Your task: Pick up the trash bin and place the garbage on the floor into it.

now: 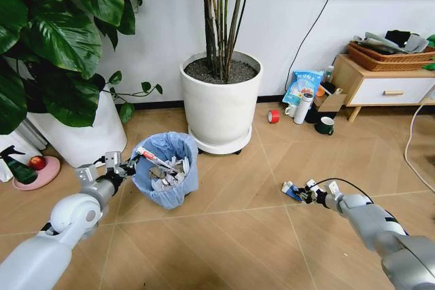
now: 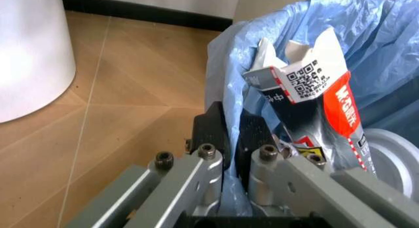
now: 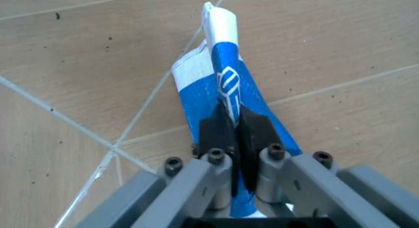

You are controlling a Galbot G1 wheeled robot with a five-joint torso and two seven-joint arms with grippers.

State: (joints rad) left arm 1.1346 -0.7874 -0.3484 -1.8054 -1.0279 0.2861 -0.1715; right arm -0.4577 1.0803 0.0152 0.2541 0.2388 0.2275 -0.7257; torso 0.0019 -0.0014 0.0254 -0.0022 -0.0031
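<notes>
Left claw (image 2: 232,139) pinches the rim of the trash bin (image 1: 165,168); right claw (image 3: 237,139) closes on a blue-white carton (image 3: 219,90) on the floor (image 1: 231,236). Best released squarely over the bin's opening.

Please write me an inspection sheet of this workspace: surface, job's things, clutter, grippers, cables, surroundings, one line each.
Surface: light tan wooden chevron floor, bare around the bin.
Job's things: small round bin lined with crinkly light blue plastic bag, holding paper and wrappers; flattened blue-white carton being pinched by the right gripper.
Clutter: red tape roll, dark green mug, white bottle near the wall.
Grippers: left gripper shut on the bag's edge at the bin rim; right gripper closing on the carton on the floor.
Cables: black cable down the wall; white cable on the floor.
Surroundings: large white plant pot, wooden side table.
</notes>
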